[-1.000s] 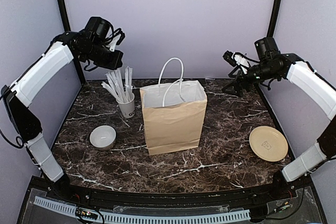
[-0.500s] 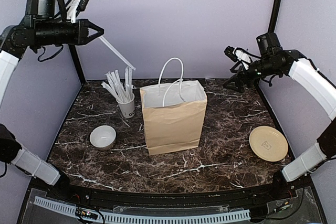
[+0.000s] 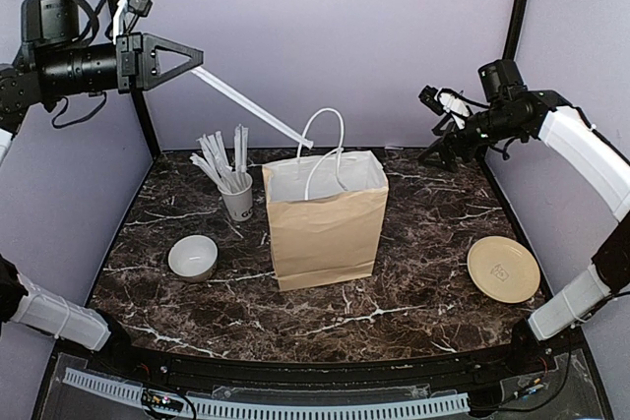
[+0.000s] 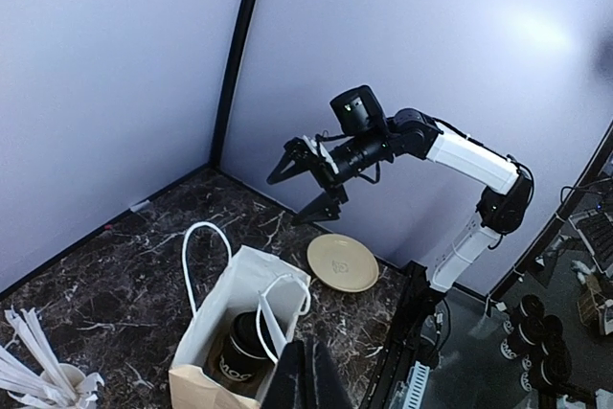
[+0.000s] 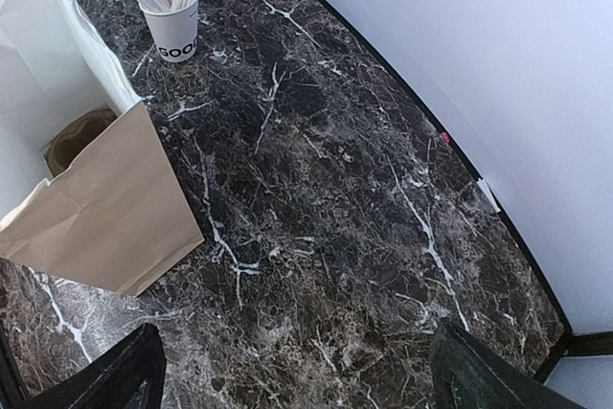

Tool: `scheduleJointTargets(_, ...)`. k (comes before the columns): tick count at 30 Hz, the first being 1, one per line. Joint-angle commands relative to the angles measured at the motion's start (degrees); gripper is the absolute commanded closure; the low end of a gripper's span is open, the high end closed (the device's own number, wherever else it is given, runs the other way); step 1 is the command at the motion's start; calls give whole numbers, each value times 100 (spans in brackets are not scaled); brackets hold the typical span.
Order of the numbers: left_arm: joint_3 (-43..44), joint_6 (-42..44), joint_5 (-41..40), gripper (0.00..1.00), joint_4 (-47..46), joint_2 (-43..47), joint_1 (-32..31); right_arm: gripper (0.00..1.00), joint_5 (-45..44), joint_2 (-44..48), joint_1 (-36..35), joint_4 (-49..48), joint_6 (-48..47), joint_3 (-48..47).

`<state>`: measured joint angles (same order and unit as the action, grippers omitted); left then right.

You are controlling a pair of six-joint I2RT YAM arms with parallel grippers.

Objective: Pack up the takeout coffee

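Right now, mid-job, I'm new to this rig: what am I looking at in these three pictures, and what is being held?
You are driving two robot arms, each ending in a two-finger gripper. The wide picture comes from a fixed camera above and behind them; the other two come from cameras on the wrists. On the marble table stand a brown paper bag, a white cup of sticks, a white bowl and a tan plate. The left wrist view looks down into the bag, where the black coffee cup sits, lid on. The left gripper, raised high, pinches one white stick slanting down toward the bag. The right gripper is open and empty.
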<state>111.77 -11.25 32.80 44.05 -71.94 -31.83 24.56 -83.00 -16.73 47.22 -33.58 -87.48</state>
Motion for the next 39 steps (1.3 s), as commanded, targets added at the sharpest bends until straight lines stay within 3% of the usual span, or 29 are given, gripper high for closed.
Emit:
scheduleJointTargets(1,-237,-158,19,100,54,109,-220,3,-78,74,39,6,-22,-129)
scheduleJointTargets(10,-1016,-14,-417,100,161,-182,-562,3,-118,186,38,-30,-86,38)
scheduleJointTargets(26,-1148,-17,-372,100,-271,-1178,-840,2,-94,330,38,-211,-148,445)
scheduleJointTargets(28,-1148,-17,-261,89,-456,-1353,-970,3,-85,320,38,-227,-149,475)
scheduleJointTargets(29,-1139,13,-189,72,-586,-1475,-1105,2,-83,320,38,-225,-149,484)
scheduleJointTargets(30,-1113,133,-179,65,-628,-1531,-1180,2,-83,320,38,-229,-149,486)
scheduleJointTargets(32,-966,398,-292,41,-648,-1665,-1364,2,-103,324,39,-216,-141,467)
scheduleJointTargets(34,-758,556,-773,31,-478,-1707,-1414,1,-147,344,38,-206,-135,440)
scheduleJointTargets(39,-378,1147,-2253,19,-228,-1547,-1379,1,-323,471,172,-350,62,391)
